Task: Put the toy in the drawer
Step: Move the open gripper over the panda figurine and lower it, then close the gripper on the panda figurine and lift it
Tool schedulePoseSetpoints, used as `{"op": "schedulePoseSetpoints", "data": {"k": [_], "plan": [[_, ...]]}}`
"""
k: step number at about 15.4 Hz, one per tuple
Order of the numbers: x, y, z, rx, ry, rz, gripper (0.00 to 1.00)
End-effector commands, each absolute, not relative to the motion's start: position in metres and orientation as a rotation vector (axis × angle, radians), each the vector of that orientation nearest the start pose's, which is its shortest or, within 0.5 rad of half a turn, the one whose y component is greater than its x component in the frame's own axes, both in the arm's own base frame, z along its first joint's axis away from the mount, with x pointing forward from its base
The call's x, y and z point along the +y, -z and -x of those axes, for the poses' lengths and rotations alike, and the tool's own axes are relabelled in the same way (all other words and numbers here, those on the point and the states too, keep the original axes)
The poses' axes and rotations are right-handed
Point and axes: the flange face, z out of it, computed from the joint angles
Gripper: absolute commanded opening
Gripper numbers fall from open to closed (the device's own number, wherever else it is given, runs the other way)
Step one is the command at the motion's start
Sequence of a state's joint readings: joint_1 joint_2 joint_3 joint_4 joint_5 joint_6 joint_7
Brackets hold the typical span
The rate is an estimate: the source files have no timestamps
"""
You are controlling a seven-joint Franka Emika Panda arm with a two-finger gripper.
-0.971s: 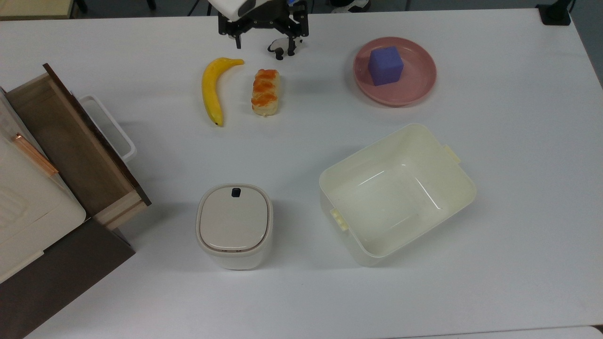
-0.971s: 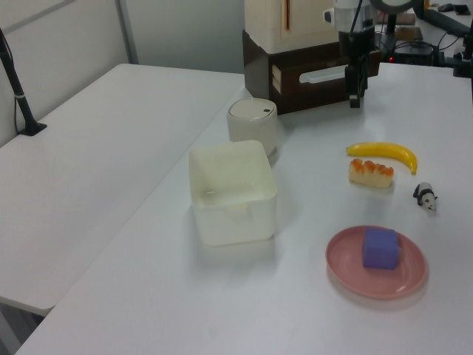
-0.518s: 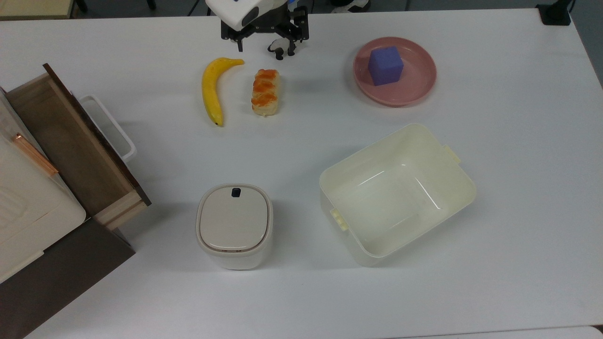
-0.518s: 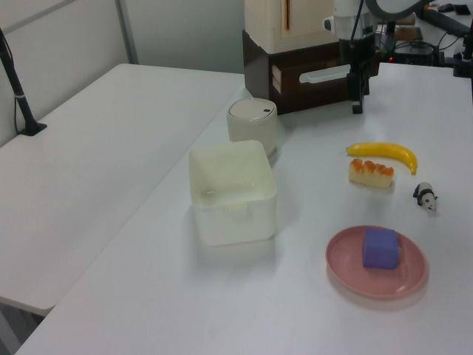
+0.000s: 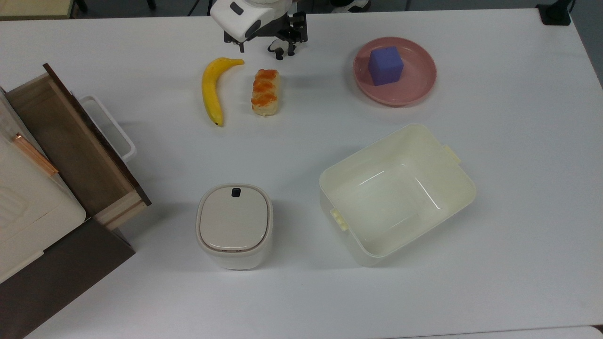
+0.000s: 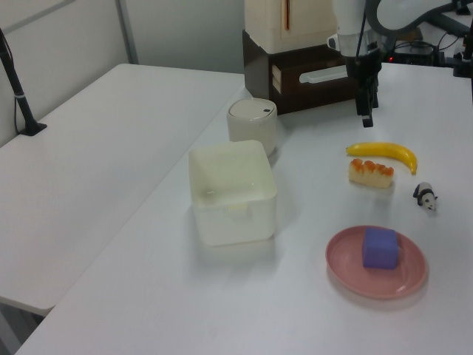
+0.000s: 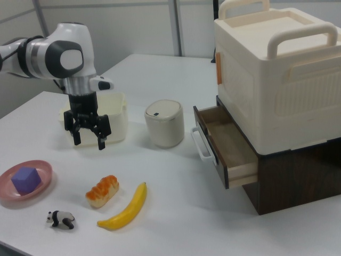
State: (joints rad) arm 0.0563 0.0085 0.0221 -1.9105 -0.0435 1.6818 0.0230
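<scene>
The toy, a tiny black-and-white panda, stands on the white table near the top view's upper edge, just beyond the bread. It also shows as the panda. My gripper hangs open and empty, fingers pointing down. In the right view the gripper is well above the table, apart from the toy. The wooden drawer stands pulled out of the cabinet at the top view's left, and its inside is bare.
A yellow banana and a bread roll lie between toy and drawer. A pink plate carries a purple cube. A cream bin and a lidded container stand nearer. A white handle juts from the drawer front.
The gripper has shifted toward the toy: rightward and lower in the left view, slightly downward in the top view. Its fingers stay open. Nothing on the table has moved.
</scene>
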Motion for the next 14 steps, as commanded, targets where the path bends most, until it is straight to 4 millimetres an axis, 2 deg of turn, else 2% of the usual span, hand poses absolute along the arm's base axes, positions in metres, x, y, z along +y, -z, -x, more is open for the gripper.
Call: {"op": "schedulePoseSetpoints", "data": {"k": [1,6,10,14], "plan": [[0.04,-0.445,-0.507,-0.155,-0.469,3.145,1.0],[0.041,-0.41,-0.487,-0.139,-0.599,3.125,1.0],[0.052,-0.366,-0.46,-0.107,-0.754,3.115,1.0],[0.054,-0.347,-0.446,0.035,-0.826,3.076,1.0]]}}
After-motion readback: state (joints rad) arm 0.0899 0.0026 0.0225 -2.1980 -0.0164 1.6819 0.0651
